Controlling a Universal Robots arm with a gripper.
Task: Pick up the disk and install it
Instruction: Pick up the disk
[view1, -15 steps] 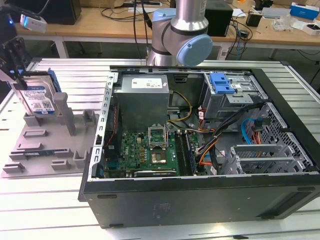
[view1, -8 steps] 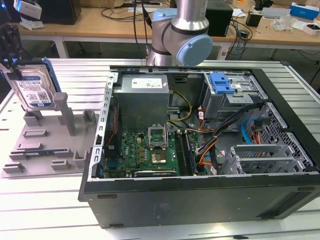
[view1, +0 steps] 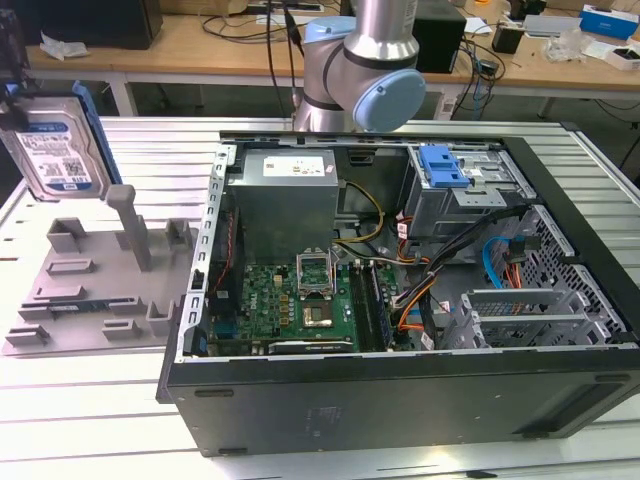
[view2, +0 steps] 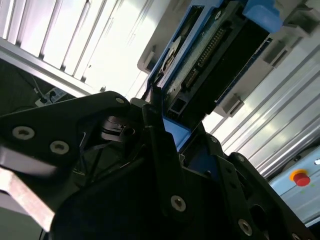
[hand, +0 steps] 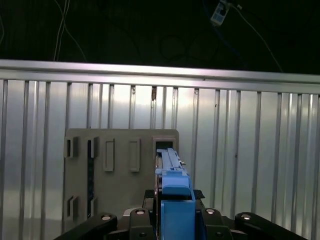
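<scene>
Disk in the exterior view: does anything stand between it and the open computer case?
Nothing visible does. The hand grips the disk high above the grey fixture at the exterior view's left. The space across to the computer case looks free, and the case's open side faces up.

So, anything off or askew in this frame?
Nothing damaged or spilled. The disk hangs tilted above the grey fixture, clamped edge-on in the end effector, apart from the open computer case. That fits a pick, not a fault.
</scene>
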